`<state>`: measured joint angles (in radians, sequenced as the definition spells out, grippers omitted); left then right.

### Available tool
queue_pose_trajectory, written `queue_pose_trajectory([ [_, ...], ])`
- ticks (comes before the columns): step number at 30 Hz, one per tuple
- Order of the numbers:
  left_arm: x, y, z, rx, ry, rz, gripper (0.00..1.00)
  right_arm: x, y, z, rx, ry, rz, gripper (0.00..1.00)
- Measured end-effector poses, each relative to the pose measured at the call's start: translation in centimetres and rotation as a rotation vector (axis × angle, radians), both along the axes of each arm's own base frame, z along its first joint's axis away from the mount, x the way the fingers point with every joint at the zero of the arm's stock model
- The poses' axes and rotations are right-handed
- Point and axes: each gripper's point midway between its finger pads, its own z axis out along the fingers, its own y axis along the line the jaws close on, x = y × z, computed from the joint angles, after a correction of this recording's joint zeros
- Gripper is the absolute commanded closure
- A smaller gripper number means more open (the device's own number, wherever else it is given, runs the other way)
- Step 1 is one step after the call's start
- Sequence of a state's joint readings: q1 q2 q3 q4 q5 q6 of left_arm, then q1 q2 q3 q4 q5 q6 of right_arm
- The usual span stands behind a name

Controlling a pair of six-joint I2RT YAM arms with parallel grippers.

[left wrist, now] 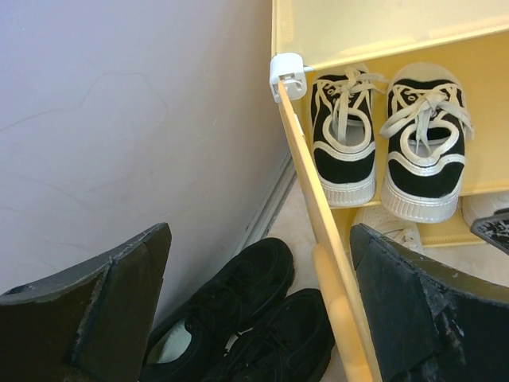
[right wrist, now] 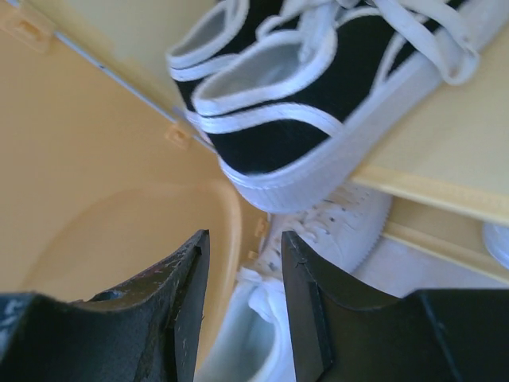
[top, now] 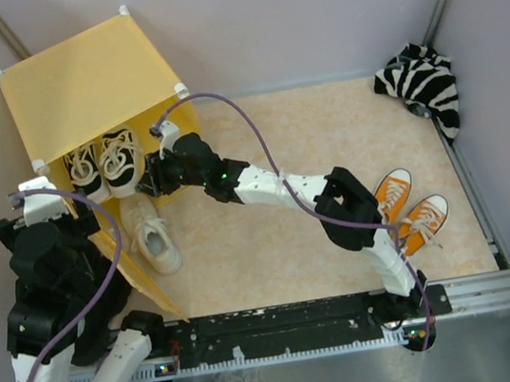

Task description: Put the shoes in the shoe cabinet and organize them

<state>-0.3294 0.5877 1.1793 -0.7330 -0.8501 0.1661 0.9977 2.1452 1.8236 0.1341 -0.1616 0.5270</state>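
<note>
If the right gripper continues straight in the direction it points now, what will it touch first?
Most likely the white sneaker lying low at the cabinet mouth; the right gripper has its jaws slightly apart, aimed there. The black-and-white sneaker on the shelf sits just above that line, though depth is unclear.

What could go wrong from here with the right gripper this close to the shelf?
1. The right gripper sits right at the heels of the black-and-white sneakers on the shelf; a careless move could knock them off.
2. The white sneaker lies partly outside the cabinet, so the door may not close.
</note>
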Motion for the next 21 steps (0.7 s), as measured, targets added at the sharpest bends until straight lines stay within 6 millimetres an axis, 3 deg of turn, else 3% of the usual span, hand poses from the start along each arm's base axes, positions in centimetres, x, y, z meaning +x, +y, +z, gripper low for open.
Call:
queue_pose_trajectory([
  [5,-0.6,0.2,0.3,-0.004,-0.021,-0.004,0.01,-0.5,2.1,1.4,0.054,-0.008,0.052,0.61],
  [8,-0.8,0.2,0.5,-0.004,-0.032,-0.006,0.01,-0.8,2.9,0.5,0.051,0.01,0.064,0.6],
  [13,-1.1,0.3,0.9,-0.005,-0.051,-0.014,0.01,-1.2,3.3,-1.4,0.012,0.06,0.021,0.5],
  [21,-1.9,0.6,1.3,0.003,-0.074,-0.018,0.01,-0.7,3.8,-2.0,-0.017,0.063,-0.049,0.49],
])
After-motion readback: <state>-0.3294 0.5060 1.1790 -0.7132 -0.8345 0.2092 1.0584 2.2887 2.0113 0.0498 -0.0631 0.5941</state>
